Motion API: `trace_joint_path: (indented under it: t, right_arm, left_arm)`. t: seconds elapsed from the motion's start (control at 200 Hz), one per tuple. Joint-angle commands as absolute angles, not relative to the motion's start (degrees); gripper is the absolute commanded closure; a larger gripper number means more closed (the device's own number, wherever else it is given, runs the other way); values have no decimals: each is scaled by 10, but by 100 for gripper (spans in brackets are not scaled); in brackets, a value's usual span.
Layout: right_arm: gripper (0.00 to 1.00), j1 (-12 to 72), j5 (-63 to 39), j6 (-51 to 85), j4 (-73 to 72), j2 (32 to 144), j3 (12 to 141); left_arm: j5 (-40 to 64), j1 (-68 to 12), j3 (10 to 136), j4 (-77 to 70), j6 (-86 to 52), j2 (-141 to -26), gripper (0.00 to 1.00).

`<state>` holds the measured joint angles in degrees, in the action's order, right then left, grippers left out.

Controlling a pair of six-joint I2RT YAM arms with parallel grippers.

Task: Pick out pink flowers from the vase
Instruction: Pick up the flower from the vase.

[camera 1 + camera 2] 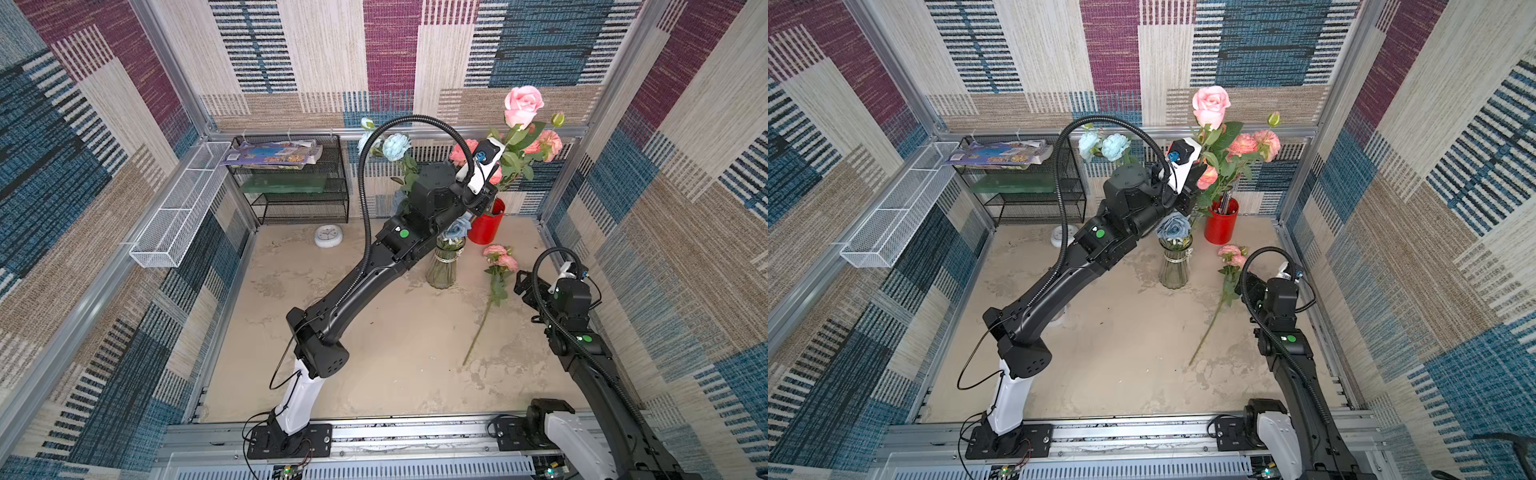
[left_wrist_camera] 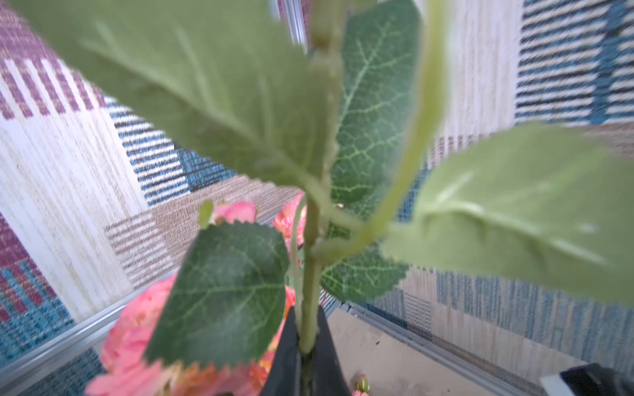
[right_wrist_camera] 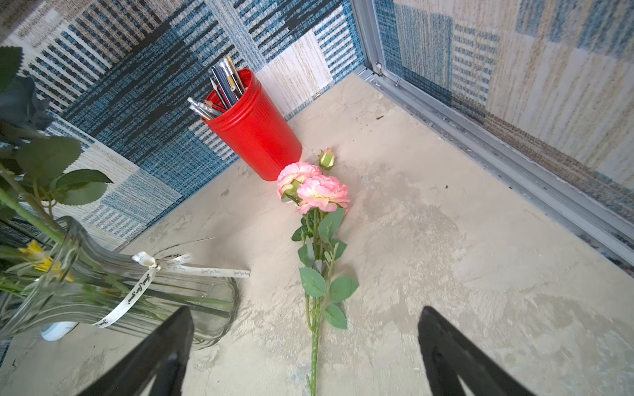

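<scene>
- Left wrist view: left pincer (image 2: 307,344) pinches the stem (image 2: 311,271) of a pink spray (image 1: 524,104), high at the vase's (image 1: 442,274) 1 o'clock.
- Another pink flower (image 1: 500,257) lies on the table (image 1: 374,353), at the vase's 3 o'clock.
- Right pincer (image 3: 305,310) is spread; more pinks seem left.

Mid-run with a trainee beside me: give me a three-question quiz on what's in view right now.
1. True or false: the right claw grips the pink sprig lying on the table.
2. The red cup holds: A) pens, B) pink flowers, C) nothing.
3. Fill in: the left claw is shut on a green ____.
Key: 1 false, it stands open and the sprig lies free on the table; 2 A; 3 stem, of the raised pink flowers.
</scene>
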<state>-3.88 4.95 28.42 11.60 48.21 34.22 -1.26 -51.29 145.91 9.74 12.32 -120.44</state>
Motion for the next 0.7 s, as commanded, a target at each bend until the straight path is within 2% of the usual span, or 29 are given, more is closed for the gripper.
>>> trace_joint_path:
  t: [0.0, 0.311, 0.531, 0.696]
  right_arm:
    - [4, -40, 41, 289, 95, 483, 350]
    - [4, -40, -21, 291, 102, 498, 382]
    - [4, -40, -171, 271, 65, 468, 405]
    - [2, -37, -260, 294, 17, 438, 406]
  left_arm:
    - [85, -509, 1487, 109, 94, -1186, 100]
    - [335, -467, 1487, 93, -33, -1144, 100]
    - [562, -438, 1451, 108, -101, -1136, 100]
    - [641, -432, 1421, 196, -78, -1136, 100]
